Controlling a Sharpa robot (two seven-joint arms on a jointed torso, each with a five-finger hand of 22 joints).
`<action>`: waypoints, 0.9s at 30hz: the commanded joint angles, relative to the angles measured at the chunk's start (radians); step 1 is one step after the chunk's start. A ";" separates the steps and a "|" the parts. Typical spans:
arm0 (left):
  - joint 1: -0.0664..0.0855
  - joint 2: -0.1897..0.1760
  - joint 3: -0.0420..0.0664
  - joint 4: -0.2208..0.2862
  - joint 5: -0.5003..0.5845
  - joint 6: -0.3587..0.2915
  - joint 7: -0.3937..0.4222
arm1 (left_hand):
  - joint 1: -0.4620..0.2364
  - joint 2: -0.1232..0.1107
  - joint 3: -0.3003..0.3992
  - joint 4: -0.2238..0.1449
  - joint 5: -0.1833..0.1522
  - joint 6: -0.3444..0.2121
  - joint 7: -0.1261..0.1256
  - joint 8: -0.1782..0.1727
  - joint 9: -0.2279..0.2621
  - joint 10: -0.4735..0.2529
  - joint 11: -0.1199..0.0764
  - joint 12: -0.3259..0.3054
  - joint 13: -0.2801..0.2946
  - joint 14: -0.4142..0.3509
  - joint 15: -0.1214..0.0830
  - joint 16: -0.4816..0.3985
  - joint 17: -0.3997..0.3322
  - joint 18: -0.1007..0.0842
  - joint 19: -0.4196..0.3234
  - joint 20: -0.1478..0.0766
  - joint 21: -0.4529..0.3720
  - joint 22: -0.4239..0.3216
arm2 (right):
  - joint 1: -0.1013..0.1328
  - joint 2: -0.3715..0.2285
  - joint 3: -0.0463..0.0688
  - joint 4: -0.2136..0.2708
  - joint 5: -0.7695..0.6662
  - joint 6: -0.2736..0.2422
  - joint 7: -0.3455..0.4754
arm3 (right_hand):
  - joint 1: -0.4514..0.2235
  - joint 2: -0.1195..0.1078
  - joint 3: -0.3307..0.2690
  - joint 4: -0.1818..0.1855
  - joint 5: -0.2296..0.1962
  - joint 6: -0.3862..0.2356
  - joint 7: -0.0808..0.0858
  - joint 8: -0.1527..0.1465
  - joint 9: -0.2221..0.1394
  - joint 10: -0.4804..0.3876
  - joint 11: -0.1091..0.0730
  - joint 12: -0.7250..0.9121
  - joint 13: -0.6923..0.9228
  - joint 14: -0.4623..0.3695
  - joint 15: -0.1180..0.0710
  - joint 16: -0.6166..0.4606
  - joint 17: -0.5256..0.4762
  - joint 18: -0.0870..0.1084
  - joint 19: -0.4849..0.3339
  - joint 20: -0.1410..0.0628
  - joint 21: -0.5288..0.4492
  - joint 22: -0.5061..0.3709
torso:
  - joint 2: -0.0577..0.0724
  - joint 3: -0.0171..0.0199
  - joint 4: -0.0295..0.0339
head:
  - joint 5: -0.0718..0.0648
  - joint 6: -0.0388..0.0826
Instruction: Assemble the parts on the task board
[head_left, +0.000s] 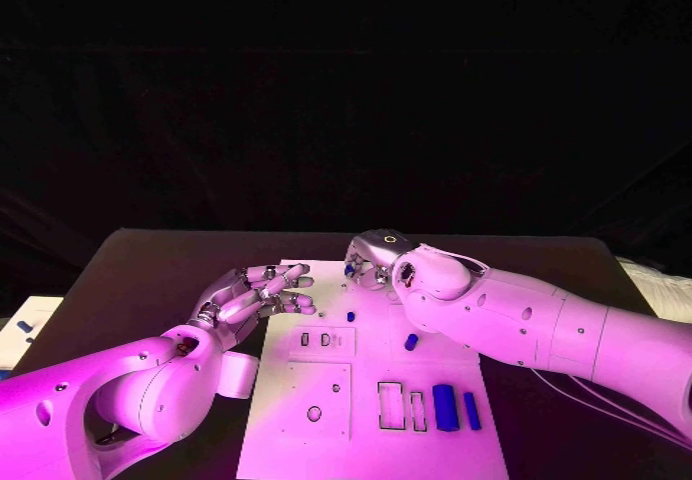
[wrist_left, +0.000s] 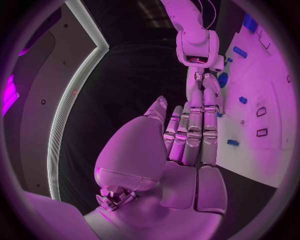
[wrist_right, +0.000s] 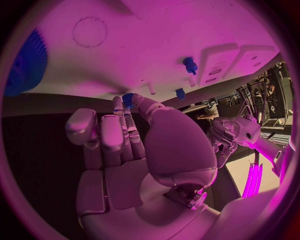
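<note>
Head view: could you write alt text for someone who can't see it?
Two white robot arms reach over a white task board on a black table. The right hand is at its far edge, the left hand at its left edge; blue parts lie near.

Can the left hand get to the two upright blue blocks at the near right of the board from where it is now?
Probably not directly. The left hand hovers at the task board's far left edge, while the blue blocks stand near right, beside the right arm lying across that side. It would have to pull back and cross the board.
</note>
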 joint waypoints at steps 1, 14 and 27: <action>0.002 0.001 0.001 0.002 0.002 0.022 0.003 | 0.008 -0.002 -0.001 -0.005 -0.004 0.005 0.001 -0.003 -0.001 0.005 0.003 -0.003 -0.002 0.005 -0.003 -0.004 0.001 0.009 0.000 -0.002 0.006 0.001 | 0.000 0.002 0.000 -0.001 -0.010 0.000 -0.017 | -0.004 -0.023 -0.021 0.004 -0.011 -0.037 0.009 -0.005 -0.010 -0.034 0.010 -0.005 0.000 0.022 0.014 -0.002 -0.013 -0.007 -0.010 0.009 -0.004 -0.013 | 0.000 -0.0009 0.0006 | -0.001 0.000; 0.002 -0.002 0.001 -0.002 0.002 0.024 0.001 | 0.008 -0.002 -0.001 -0.006 -0.004 0.004 0.001 -0.003 -0.001 0.005 0.003 -0.004 -0.002 0.005 -0.003 -0.004 0.001 0.009 0.000 -0.002 0.006 0.001 | 0.001 -0.120 0.002 0.119 0.029 -0.061 -0.021 | 0.024 -0.023 -0.095 0.018 -0.007 -0.097 0.023 0.009 -0.002 -0.080 0.024 0.023 0.007 0.003 0.027 -0.050 -0.089 0.006 -0.048 0.024 -0.043 -0.077 | -0.001 -0.0018 0.0040 | -0.003 -0.002; 0.002 -0.007 0.001 -0.007 0.007 0.026 0.003 | 0.008 -0.002 -0.001 -0.006 -0.004 0.004 0.001 -0.004 -0.001 0.004 0.004 -0.005 -0.002 0.005 -0.003 -0.004 0.002 0.009 -0.001 -0.002 0.007 0.002 | 0.019 -0.370 0.019 0.313 0.261 0.013 -0.061 | -0.004 -0.091 -0.211 0.069 0.086 -0.113 -0.023 -0.001 -0.008 0.307 -0.051 0.394 0.305 0.072 -0.036 0.229 0.317 -0.057 0.125 -0.025 0.173 0.285 | -0.001 0.0010 -0.0123 | -0.014 0.006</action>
